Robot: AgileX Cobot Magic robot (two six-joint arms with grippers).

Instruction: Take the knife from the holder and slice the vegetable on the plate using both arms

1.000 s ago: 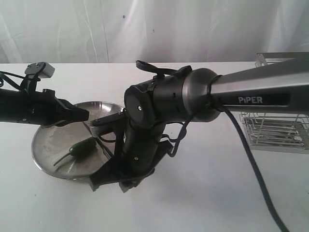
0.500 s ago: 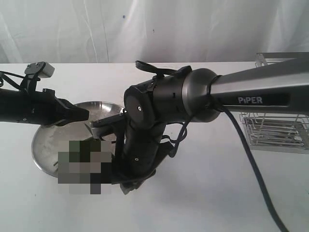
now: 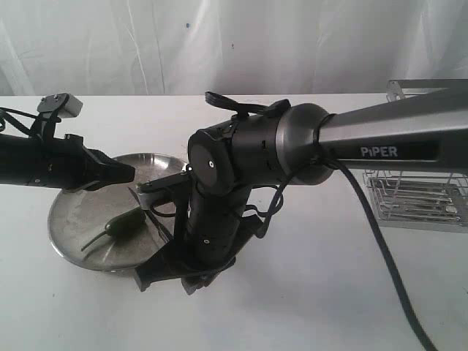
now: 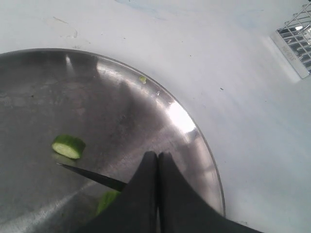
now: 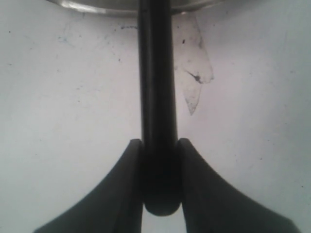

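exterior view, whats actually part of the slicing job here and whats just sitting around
Part of the job:
- knife, clamped in the right gripper
- vegetable on the plate
- cut slice
- left gripper, shut over the plate
- holder, now without the knife

Just lying about:
- white backdrop
- smudge on the table

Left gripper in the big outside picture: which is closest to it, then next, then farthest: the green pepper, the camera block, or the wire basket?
From the left gripper:
1. pepper, just below it on the plate.
2. camera block, up on the left arm.
3. wire basket, far right.
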